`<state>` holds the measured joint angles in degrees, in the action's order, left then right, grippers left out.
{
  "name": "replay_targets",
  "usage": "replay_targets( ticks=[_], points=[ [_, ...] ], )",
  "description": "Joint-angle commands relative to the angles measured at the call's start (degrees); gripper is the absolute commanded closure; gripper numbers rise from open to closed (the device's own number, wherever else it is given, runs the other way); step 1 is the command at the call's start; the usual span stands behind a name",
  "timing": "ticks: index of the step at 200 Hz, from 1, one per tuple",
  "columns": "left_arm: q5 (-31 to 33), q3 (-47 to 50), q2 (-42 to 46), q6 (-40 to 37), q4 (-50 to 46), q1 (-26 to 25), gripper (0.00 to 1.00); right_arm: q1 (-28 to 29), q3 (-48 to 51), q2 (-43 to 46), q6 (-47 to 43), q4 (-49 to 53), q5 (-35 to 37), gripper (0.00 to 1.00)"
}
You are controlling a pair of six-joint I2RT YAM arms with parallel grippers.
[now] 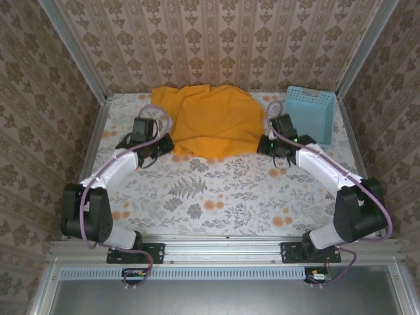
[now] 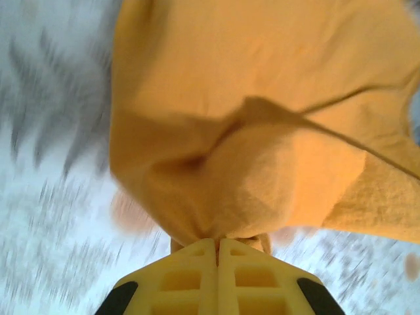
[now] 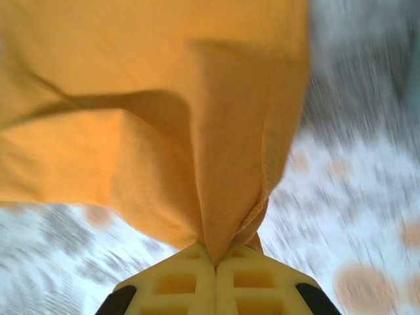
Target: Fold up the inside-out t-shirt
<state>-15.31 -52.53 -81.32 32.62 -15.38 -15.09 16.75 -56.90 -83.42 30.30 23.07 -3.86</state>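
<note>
Two grips: left hand [image 2: 216,243] and right hand [image 3: 215,249] pinch the t-shirt [image 1: 213,121] (bunched).

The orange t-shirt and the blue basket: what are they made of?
The t-shirt looks like soft matte cloth, probably cotton: it wrinkles, drapes and shows a fine weave up close. The basket looks like rigid, smooth light blue plastic, judging by its moulded lattice walls.
</note>
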Motion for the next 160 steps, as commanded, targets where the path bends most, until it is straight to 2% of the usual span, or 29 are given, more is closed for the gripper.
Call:
replay_targets(
  ticks=[1, 40, 68, 86, 109, 132, 160],
  points=[
    [2.28, 6.87, 9.50, 2.25, 0.26, -1.81, 1.00, -0.07, 6.92, 7.64, 5.62, 0.36, 1.35, 1.00],
    [8.83, 15.31, 22.21, 3.83, -5.79, -6.78, 1.00, -0.12, 15.38, 18.12, 9.69, 4.30, 5.79, 1.00],
    [15.61, 18.20, 31.95, 4.86, -9.98, -7.93, 1.00, -0.31, 16.26, 23.36, 10.73, 5.97, 8.54, 1.00],
    [18.16, 18.14, 34.12, 4.05, -11.17, -7.96, 1.00, -0.41, 14.84, 23.89, 10.37, 5.17, 8.06, 1.00],
    [16.38, 15.07, 28.87, 1.36, -9.34, -7.98, 0.96, -0.40, 9.96, 20.78, 8.57, 4.72, 8.19, 1.00],
    [16.79, 8.10, 16.11, -1.01, -9.90, -7.86, 0.95, -0.84, 3.27, 12.16, 6.32, 4.89, 9.86, 1.00],
    [21.90, -0.74, 3.59, -2.16, -14.04, -7.33, 0.75, -1.57, -4.89, -0.23, 4.90, 4.60, 9.05, 1.00]
  ],
)
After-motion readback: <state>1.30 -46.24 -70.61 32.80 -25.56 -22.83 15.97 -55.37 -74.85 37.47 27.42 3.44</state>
